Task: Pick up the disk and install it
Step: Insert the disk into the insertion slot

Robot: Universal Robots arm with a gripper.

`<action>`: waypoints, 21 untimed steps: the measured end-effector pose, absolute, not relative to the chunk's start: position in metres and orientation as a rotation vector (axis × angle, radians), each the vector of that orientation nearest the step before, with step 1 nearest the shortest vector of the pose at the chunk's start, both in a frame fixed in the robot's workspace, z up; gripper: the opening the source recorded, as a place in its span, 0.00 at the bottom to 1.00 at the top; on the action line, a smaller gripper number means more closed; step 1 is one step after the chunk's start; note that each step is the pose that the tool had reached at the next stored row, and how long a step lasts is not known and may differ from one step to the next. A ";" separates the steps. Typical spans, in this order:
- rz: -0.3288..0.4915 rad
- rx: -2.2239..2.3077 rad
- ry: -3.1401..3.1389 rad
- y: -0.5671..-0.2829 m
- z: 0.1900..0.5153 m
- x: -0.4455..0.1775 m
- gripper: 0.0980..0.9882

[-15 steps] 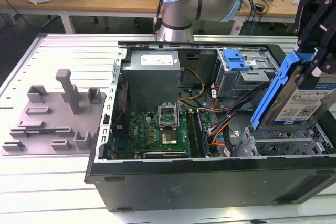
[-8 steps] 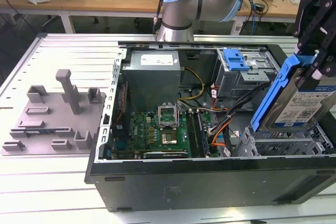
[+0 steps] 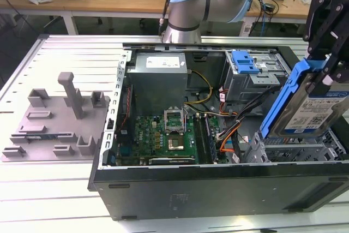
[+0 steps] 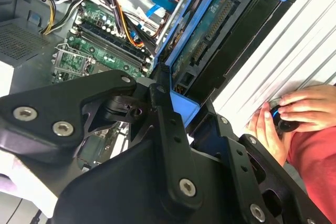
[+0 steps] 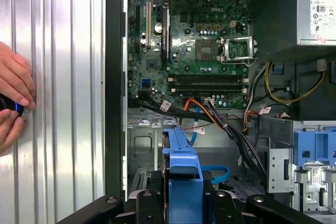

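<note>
The disk [image 3: 312,112], a silver-grey drive with a white-and-blue label in a bright blue carrier, hangs tilted on edge over the metal drive cage [image 3: 297,147] at the front right corner of the open computer case, on the exterior view's right. My gripper [image 3: 326,69] is opening at the disk's upper end, its black fingers [image 3: 338,68] still around the blue frame. In the second wrist view the disk [image 4: 210,30] shows edge-on beyond the fingers [image 4: 160,124]. In the first wrist view the blue carrier [image 5: 184,174] sticks out from between the gripper [image 5: 181,205].
The motherboard [image 3: 163,135] and loose cables [image 3: 229,129] lie inside the case beside the cage. A second bay with a blue latch [image 3: 244,63] sits behind. A grey moulded tray [image 3: 54,124] rests on the table at the exterior view's left. A person's hands [image 5: 13,95] hold a small device beside the case.
</note>
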State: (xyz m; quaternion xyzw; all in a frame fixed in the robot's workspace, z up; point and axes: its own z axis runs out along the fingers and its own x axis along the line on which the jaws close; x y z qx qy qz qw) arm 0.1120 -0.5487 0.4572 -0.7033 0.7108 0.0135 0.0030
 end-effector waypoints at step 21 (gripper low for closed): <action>0.042 -2.205 2.229 -0.550 0.446 0.113 0.30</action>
